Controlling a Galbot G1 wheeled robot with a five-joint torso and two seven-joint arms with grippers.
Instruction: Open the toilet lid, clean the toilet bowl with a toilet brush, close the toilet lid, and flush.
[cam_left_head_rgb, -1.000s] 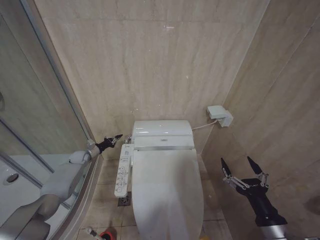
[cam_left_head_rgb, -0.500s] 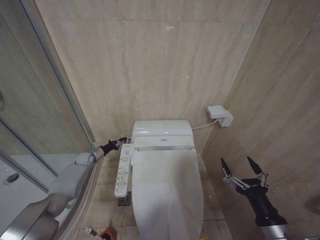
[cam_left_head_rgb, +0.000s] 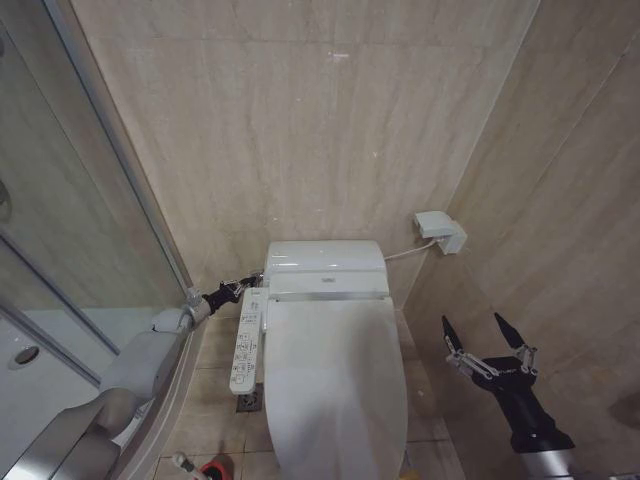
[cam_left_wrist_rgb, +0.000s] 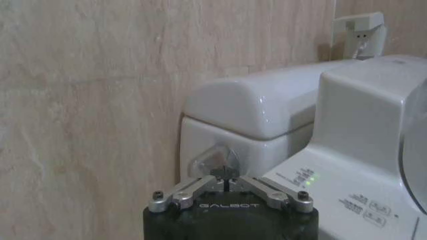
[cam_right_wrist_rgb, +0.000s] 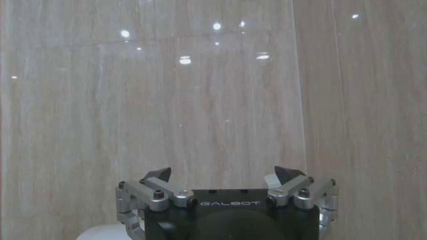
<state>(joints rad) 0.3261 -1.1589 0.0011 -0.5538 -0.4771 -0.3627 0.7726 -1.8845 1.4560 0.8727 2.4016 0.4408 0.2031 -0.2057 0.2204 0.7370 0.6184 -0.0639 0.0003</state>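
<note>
The toilet lid (cam_left_head_rgb: 332, 385) lies shut, glossy and white, and hides the toilet bowl. My left gripper (cam_left_head_rgb: 249, 283) is shut and reaches to the left side of the white tank (cam_left_head_rgb: 324, 256). In the left wrist view the left gripper (cam_left_wrist_rgb: 225, 176) has its tips right at a small glossy handle (cam_left_wrist_rgb: 215, 157) on the tank's side. My right gripper (cam_left_head_rgb: 487, 336) hangs open to the right of the toilet, holding nothing, and the right gripper (cam_right_wrist_rgb: 221, 174) faces the tiled wall. The toilet brush (cam_left_head_rgb: 181, 462) stands in its red cup (cam_left_head_rgb: 214, 468) on the floor at the lower left.
A long white control panel (cam_left_head_rgb: 245, 340) runs along the toilet's left side. A glass shower enclosure (cam_left_head_rgb: 70, 250) closes off the left. A white wall box (cam_left_head_rgb: 441, 230) with a cable sits behind the toilet on the right. Tiled walls stand close behind and on the right.
My left gripper has moved right and slightly down, closer to the tank's left side. The right arm has stayed still.
</note>
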